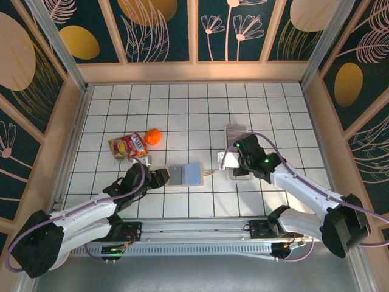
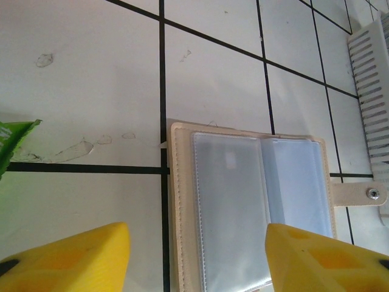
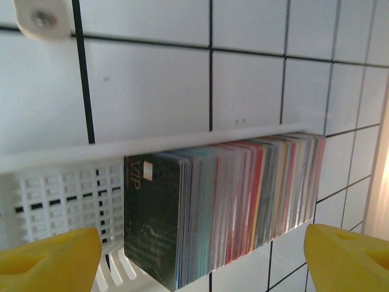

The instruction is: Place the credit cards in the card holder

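The card holder [image 1: 184, 174] lies unfolded on the desk [image 1: 182, 109], the left claw [image 1: 160, 177] open just left of it. To its right, credit cards [image 3: 225, 207] stand in a white tray [image 3: 61, 188] under the open, empty right claw [image 3: 203, 255].

Pale "VIP" lettering on the dark front one of the credit cards [image 3: 225, 207].

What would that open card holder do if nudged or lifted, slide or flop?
Probably floppy: the card holder lies open flat, with thin clear sleeves that look soft. It likely slides easily on the smooth tiled table. Lifted by one edge, the other half would probably sag or fold shut.
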